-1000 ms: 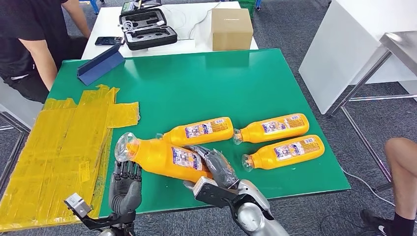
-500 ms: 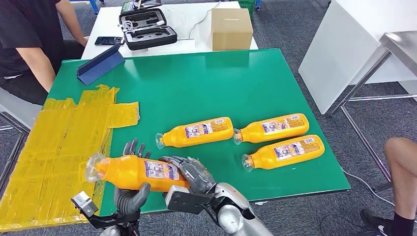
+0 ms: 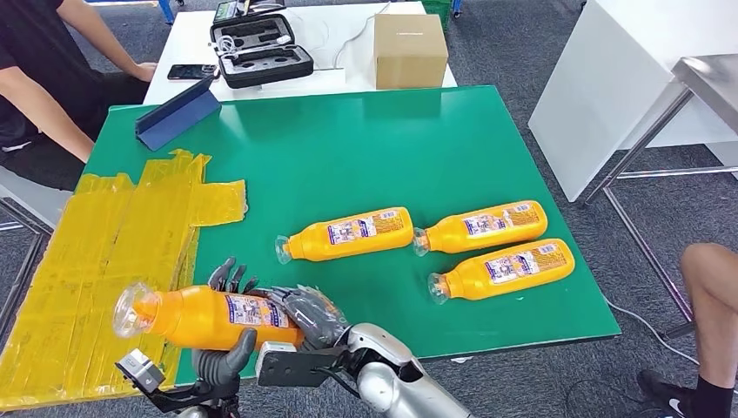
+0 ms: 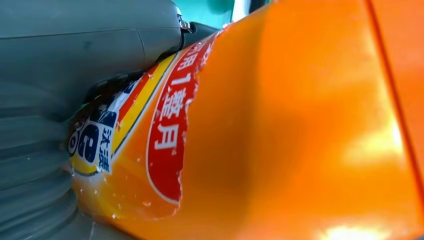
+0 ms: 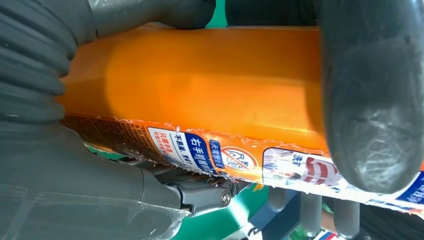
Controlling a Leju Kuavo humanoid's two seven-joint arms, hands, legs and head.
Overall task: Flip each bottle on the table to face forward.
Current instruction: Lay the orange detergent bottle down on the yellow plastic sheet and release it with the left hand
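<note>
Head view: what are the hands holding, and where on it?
Both hold one orange bottle lying sideways, off the table: the left hand cradles its labelled middle from below, and the right hand grips the base end.

The head view looks from high down and forward over the green table (image 3: 365, 148). Both wrist views sit very near the held bottle (image 3: 209, 318), which all views share.
</note>
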